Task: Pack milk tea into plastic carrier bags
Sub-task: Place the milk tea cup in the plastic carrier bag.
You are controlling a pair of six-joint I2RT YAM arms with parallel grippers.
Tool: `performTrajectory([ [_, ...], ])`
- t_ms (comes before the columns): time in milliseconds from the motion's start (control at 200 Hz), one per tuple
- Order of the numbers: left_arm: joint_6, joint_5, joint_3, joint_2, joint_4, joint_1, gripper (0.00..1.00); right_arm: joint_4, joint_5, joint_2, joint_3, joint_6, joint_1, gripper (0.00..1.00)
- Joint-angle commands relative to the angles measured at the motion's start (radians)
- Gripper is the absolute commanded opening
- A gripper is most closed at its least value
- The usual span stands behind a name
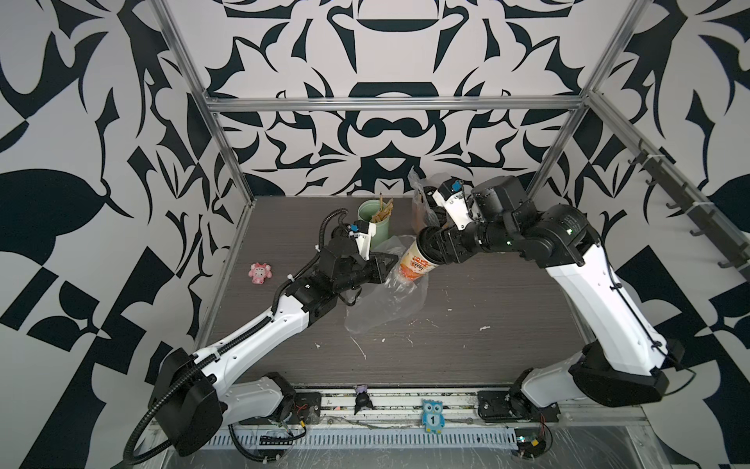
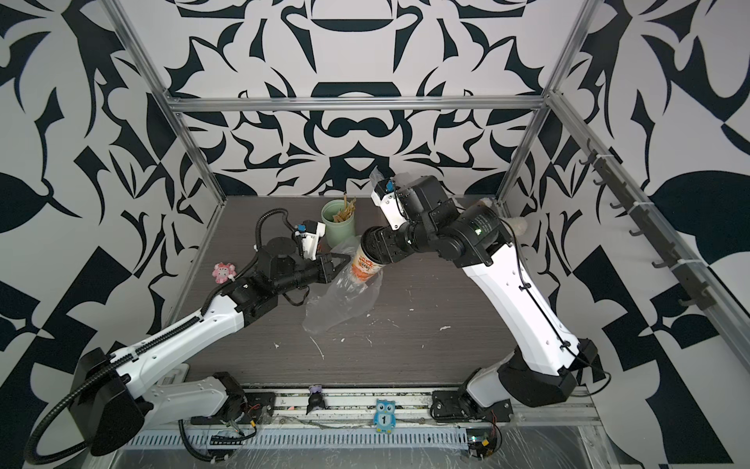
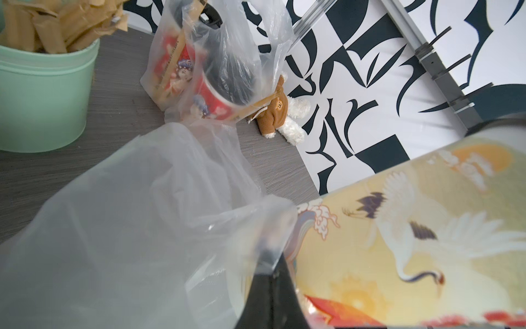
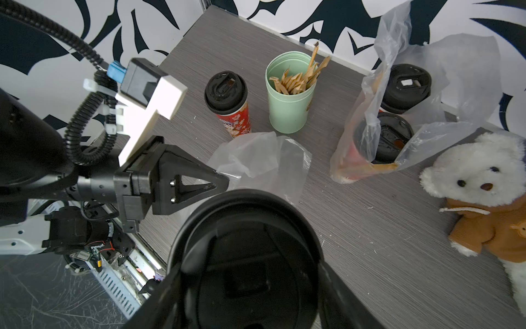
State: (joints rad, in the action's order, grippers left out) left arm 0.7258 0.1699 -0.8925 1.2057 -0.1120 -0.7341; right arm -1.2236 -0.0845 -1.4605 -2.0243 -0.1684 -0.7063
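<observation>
**A:** What's hard to make out?

**B:** In both top views the left wrist camera blocks the red cup (image 4: 230,108). Only the right wrist view shows it, upright just beside the green cup (image 1: 375,221). The right arm covers most of the bear (image 4: 484,185). The packed bag (image 4: 370,128) stands at 1 o'clock on the table; two black lids show through its film. The film also overlaps the cream cup's (image 1: 414,264) base, so I cannot tell how far in it sits.

**A:** And the surface and the room?

**B:** The table (image 1: 466,325) is grey wood-grain, flecked with white scraps. The walls (image 1: 365,142) are black-and-white patterned, with an aluminium frame (image 1: 389,103). A pink toy (image 1: 259,274) lies at 9 o'clock.

**A:** The arms?

**B:** The left arm reaches in from 7 o'clock, low and nearly level. The left gripper (image 1: 391,260) has its jaws closed, pinching the edge of the empty bag (image 1: 385,300), which slumps near centre. The right arm rises from 5 o'clock and folds back inward. The right gripper (image 1: 428,245) clamps the cream cup's lid. The cup is tilted, its base toward 7 o'clock, at the bag's mouth.
</observation>
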Motion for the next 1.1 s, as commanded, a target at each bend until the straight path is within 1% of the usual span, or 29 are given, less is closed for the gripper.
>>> performTrajectory([
  [0, 0.057, -0.074, 0.023, -0.003, -0.098, -0.018, 0.0, 0.072, -0.078, 0.031, -0.011, -0.036, -0.002, 0.46],
  [195, 0.108, -0.164, 0.053, -0.015, -0.172, -0.049, 0.0, 0.049, -0.103, 0.021, -0.013, -0.048, -0.003, 0.46],
  [370, 0.191, -0.226, 0.083, -0.021, -0.242, -0.075, 0.0, 0.084, -0.11, 0.029, 0.044, -0.073, -0.002, 0.44],
  [540, 0.278, -0.317, 0.108, -0.038, -0.284, -0.117, 0.0, 0.166, -0.11, 0.058, 0.136, -0.096, -0.002, 0.44],
  [720, 0.315, -0.421, 0.108, -0.045, -0.29, -0.165, 0.0, 0.252, -0.118, 0.1, 0.205, -0.117, -0.002, 0.44],
  [850, 0.344, -0.486, 0.112, -0.036, -0.335, -0.196, 0.0, 0.332, -0.131, 0.144, 0.288, -0.153, -0.002, 0.44],
  [1015, 0.386, -0.544, 0.111, -0.023, -0.373, -0.227, 0.0, 0.423, -0.141, 0.19, 0.416, -0.194, -0.003, 0.43],
  [1095, 0.394, -0.548, 0.111, -0.02, -0.397, -0.238, 0.0, 0.446, -0.143, 0.198, 0.451, -0.203, -0.003, 0.42],
])
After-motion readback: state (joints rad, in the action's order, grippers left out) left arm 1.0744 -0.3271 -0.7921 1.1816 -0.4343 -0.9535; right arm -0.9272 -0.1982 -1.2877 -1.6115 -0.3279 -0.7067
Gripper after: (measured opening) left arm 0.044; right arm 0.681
